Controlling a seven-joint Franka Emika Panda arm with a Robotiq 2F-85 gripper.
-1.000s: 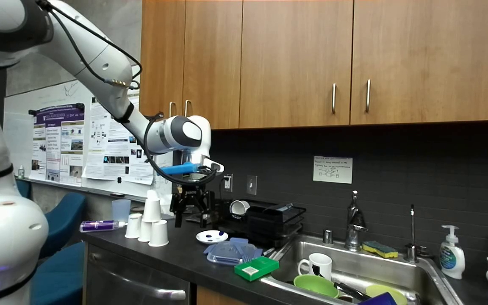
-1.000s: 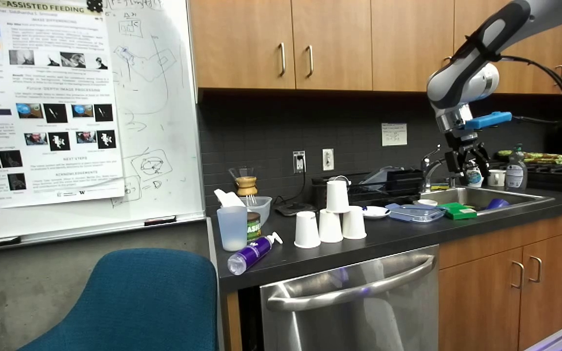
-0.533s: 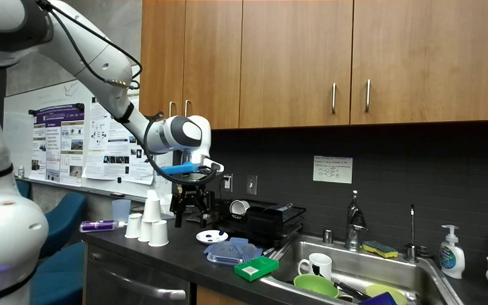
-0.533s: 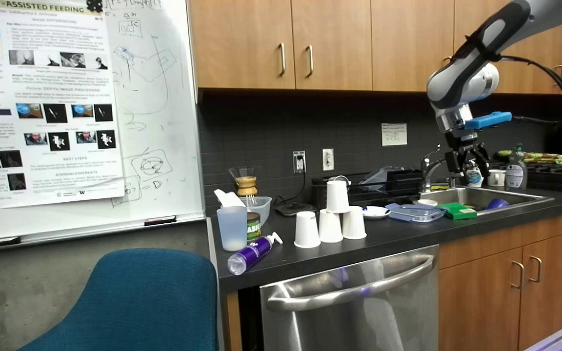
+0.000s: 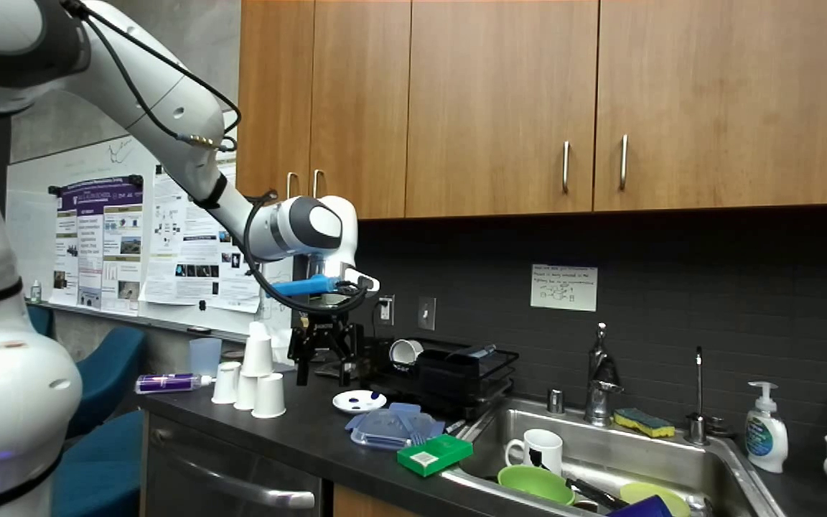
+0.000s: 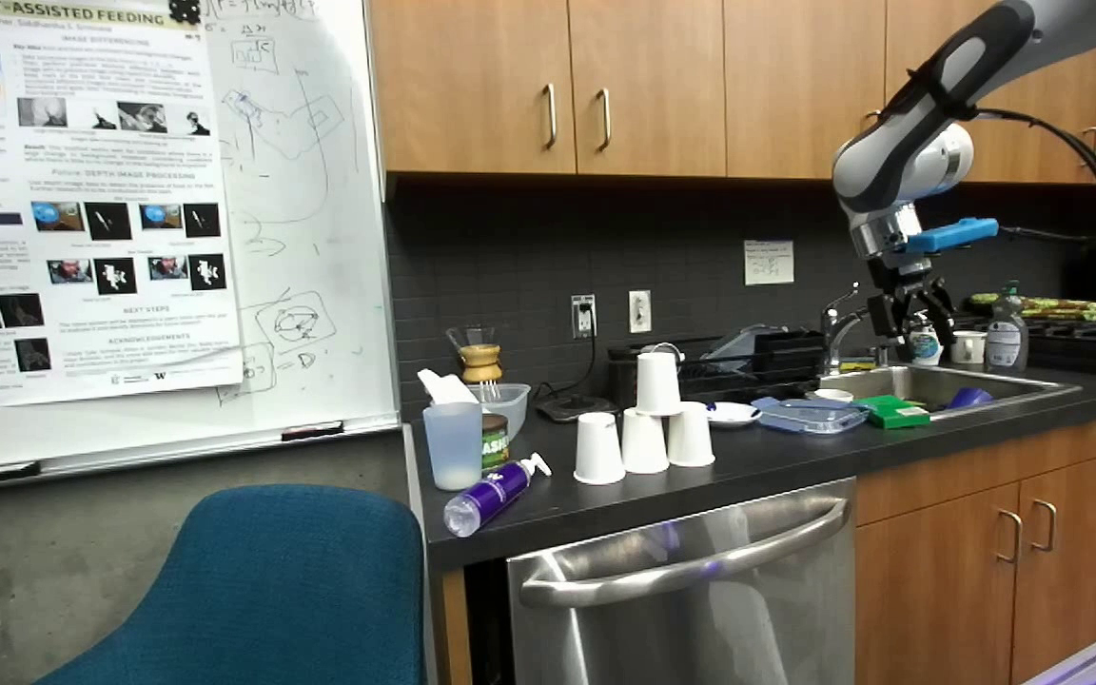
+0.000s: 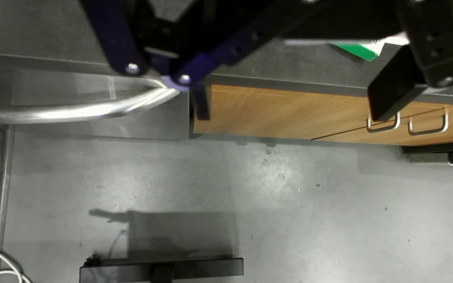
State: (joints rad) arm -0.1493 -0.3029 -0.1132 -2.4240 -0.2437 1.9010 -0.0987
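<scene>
Wooden cabinets [image 5: 503, 108] hang above a dark wall [image 5: 471, 266], and near them is a whiteboard [image 6: 320, 238] with papers on it. Below runs a dark counter [image 6: 757, 452], with a steel dishwasher [image 6: 662, 637] under it and a sink [image 5: 622, 456] set into it. The white robot arm [image 5: 169, 129] stretches toward this counter, at the same place where it was one second earlier. A black dish rack [image 5: 456, 380] stands at the wall, just beside the sink.

The gripper [image 5: 324, 379] hangs in the air, higher than the counter; its two fingers are wide apart and hold nothing, exactly as in the earlier frame. In the wrist view the green box [image 5: 435, 454] shows partly, near one finger in that picture. In both exterior views this box lies on the counter, between a plastic container [image 5: 392, 429] and the sink, lower than the gripper. Four white cups [image 6: 644, 440] stand upside down, three on the counter and one on top of them. A small spotted plate [image 5: 360, 401] lies just beside the container. Box, container, cups and plate have all kept their places since the earlier frame.
</scene>
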